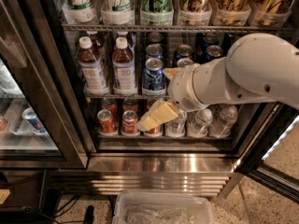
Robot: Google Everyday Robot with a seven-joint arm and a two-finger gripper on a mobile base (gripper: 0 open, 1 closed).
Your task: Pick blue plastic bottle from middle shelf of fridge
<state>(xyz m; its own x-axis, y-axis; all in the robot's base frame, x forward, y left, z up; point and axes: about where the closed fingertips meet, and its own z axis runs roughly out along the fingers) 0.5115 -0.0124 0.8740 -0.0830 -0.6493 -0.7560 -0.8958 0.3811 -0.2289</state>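
Observation:
The fridge (159, 164) stands open in front of me. On its middle shelf (112, 93) two brown-drink bottles stand at the left. The blue plastic bottle (124, 68), with a white cap and a pale blue label with a small square logo, is the right one. The similar bottle (91, 66) with a whiter label stands to its left. My gripper (157, 115) hangs from the white arm (243, 73), below and right of the blue bottle, in front of the lower rack. It holds nothing that I can see.
Blue cans (154, 73) stand right of the bottles. Tall cans (156, 1) fill the top rack. Orange cans (106, 121) and water bottles (201, 122) fill the lower rack. A clear plastic bin (161, 210) sits on the floor. A second glass-door cooler (23, 115) is at left.

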